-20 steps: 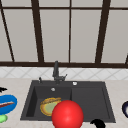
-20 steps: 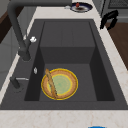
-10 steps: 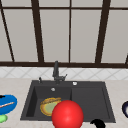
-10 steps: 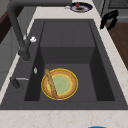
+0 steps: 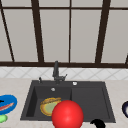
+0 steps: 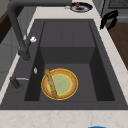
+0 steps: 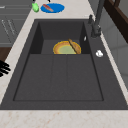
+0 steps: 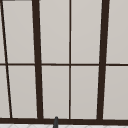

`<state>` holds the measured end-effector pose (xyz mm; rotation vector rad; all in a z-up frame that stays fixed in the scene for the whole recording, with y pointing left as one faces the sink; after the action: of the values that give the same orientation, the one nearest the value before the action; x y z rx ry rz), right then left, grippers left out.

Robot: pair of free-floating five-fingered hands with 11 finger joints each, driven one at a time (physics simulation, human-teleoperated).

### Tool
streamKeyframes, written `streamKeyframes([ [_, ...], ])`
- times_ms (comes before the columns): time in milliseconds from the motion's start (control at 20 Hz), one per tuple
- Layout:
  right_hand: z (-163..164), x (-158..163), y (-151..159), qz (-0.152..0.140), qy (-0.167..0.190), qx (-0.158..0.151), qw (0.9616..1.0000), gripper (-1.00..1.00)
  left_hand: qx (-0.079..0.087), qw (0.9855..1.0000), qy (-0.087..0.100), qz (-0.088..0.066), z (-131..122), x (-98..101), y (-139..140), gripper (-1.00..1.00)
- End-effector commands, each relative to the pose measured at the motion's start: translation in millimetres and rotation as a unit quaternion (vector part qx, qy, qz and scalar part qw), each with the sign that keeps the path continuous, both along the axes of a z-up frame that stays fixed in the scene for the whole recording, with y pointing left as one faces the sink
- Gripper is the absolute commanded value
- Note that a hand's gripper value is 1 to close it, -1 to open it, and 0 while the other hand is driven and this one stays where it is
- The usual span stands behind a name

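While the yellow plate (image 6: pixel 60 84) with its wooden stick (image 6: pixel 50 83) lies untouched in the 9 o'clock end of the sink (image 6: pixel 98 62), the right hand (image 6: pixel 109 18) hangs loose and empty at 5 o'clock, above the surface (image 6: pixel 115 56). The left hand (image 5: pixel 1 101) is by the blue plate (image 5: pixel 9 103).

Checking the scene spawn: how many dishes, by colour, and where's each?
Yellow plate, in the sink basin, a brown stick lying across it: 1
Blue plate, on the counter left of the sink: 1
Dark plate, on the counter right of the sink: 1
Total: 3
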<state>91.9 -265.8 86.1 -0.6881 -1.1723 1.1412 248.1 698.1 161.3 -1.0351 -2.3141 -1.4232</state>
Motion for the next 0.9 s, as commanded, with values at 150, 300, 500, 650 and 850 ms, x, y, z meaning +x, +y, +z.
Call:
streamKeyframes([
  [150, 0.0, 0.0, 0.0, 0.000, 0.000, 0.000, 1.0000, 0.00, 0.005, 0.9996, 0.009, 0.026, -4.1, -29.9, -0.8, -1.00],
  [300, 0.0, 0.0, 0.0, 0.000, 0.000, 0.000, 1.0000, 0.00, 0.006, 0.9996, 0.000, 0.027, -3.6, -49.2, -1.3, -1.00],
  [500, 0.0, 0.0, 0.0, 0.000, 0.000, 0.000, 1.0000, 0.00, 0.014, 0.9990, 0.028, 0.033, -4.9, -59.5, -7.3, -1.00],
  [650, 0.0, 0.0, 0.0, 0.000, 0.000, 0.000, 1.0000, 0.00, 0.012, 0.9994, 0.028, 0.015, -4.3, -73.4, -13.1, -1.00],
  [850, 0.0, 0.0, 0.0, 0.000, 0.000, 0.000, 1.0000, 0.00, 0.013, 0.9995, 0.021, 0.022, -22.2, -86.2, -24.6, -1.00],
])
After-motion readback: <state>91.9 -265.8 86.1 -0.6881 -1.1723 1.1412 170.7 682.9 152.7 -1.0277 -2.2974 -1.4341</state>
